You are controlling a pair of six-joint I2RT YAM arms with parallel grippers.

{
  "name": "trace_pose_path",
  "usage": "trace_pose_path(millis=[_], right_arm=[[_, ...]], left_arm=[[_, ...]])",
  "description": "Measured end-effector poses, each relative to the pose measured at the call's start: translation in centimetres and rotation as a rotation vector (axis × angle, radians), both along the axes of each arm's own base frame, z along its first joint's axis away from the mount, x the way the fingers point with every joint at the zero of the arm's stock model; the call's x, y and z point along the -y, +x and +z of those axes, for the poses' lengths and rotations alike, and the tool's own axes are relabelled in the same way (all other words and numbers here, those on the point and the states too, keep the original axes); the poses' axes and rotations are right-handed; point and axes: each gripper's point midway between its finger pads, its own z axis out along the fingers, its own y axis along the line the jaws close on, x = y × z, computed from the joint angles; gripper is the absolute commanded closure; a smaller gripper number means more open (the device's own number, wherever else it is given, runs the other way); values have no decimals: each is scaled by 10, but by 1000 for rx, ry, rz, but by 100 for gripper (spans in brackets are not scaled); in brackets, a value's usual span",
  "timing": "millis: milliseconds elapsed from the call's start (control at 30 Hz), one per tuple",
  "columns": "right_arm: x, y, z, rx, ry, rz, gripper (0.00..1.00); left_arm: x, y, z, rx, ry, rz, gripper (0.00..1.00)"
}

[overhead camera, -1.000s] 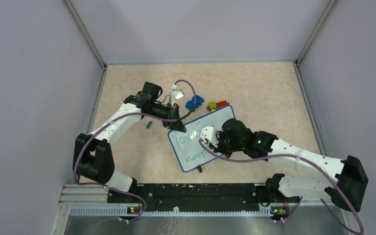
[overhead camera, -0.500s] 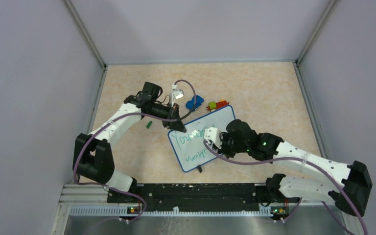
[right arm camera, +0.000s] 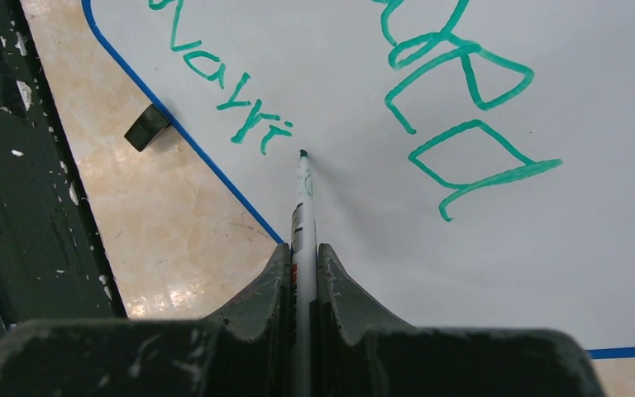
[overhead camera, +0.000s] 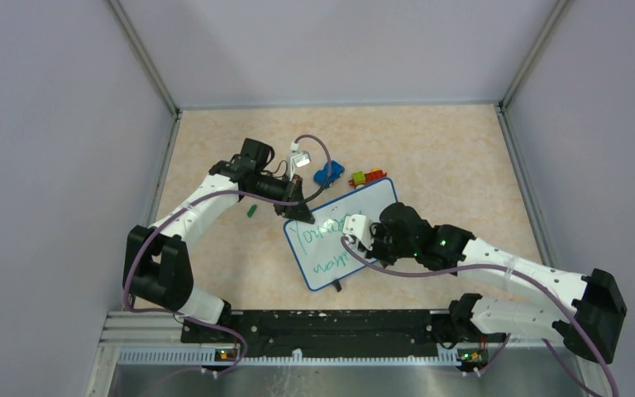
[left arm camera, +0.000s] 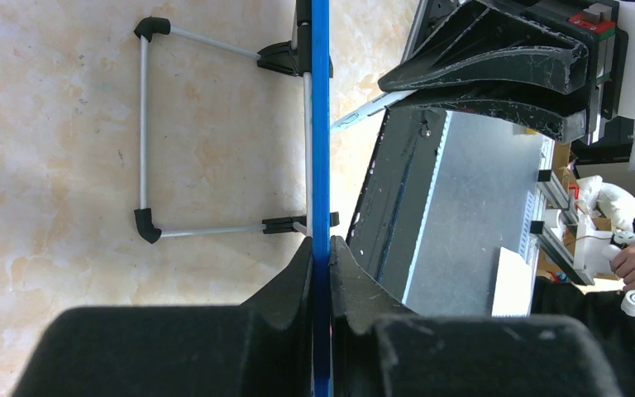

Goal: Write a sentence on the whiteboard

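Nearest the arm bases, the right gripper [right arm camera: 302, 248] is clamping a slim green marker [right arm camera: 303, 194]. The marker's tip is meeting the flat white rectangular whiteboard with blue rim [overhead camera: 372, 197] just past the lower line of the green handwritten sentence [right arm camera: 455, 107]. The board is sitting mid-table, turned at an angle. At its far-left edge the left gripper [left arm camera: 321, 248] is pinching the blue rim. Just beyond, a small blue toy car [overhead camera: 328, 173] is sitting.
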Motion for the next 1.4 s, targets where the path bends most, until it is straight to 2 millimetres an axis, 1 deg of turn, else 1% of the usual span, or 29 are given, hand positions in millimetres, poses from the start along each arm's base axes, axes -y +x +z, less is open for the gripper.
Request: trace_pose_path(millis=[467, 733, 1033, 1400], right_arm=[[-5, -6, -10, -45, -11, 34, 100], [-5, -6, -10, -45, -15, 37, 100], [8, -7, -16, -34, -61, 22, 100], [11, -3, -15, -34, -61, -3, 100]], left_arm=[[0, 0, 0, 2, 0, 0, 100], [0, 0, 0, 1, -1, 0, 100], [0, 0, 0, 0, -2, -1, 100], [1, 0, 0, 1, -4, -2, 100]])
